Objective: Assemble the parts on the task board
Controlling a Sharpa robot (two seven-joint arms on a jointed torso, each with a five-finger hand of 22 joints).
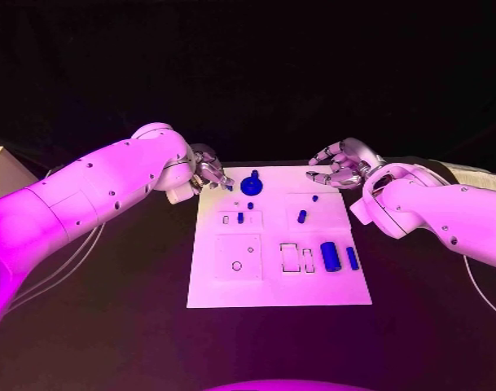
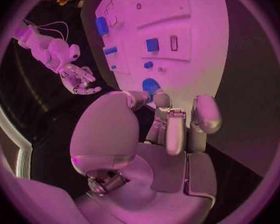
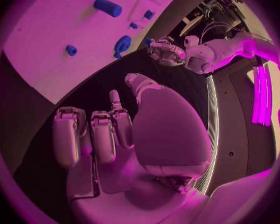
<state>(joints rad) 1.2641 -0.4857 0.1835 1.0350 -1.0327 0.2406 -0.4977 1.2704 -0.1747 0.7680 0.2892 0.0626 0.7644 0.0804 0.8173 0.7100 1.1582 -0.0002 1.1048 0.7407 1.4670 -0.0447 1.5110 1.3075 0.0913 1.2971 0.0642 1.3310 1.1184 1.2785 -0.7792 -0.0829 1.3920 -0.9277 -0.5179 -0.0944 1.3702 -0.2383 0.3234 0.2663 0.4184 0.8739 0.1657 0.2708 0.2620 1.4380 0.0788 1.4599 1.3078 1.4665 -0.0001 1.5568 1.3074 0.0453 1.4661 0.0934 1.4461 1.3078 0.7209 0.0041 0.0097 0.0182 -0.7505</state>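
- The left hand (image 1: pixel 209 175) hovers at the task board's (image 1: pixel 278 293) far-left corner, fingers closed on a small blue part, beside the round blue part (image 1: pixel 252 185).
- The right hand (image 1: pixel 340 165) waits, fingers loosely curled, holding nothing.
- Next, judging by position: placing the held part on the board.

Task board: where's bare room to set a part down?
Free: the task board strip along its near edge, below the cutouts. Crowded: the far edge, where the round blue part sits beside the left hand and the right hand hovers.

Robotics lab, black table (image 1: pixel 107 326) under dark backdrop, white task board (image 1: pixel 274 285) (coloured stage-like lighting), cables (image 1: pixel 489 285)
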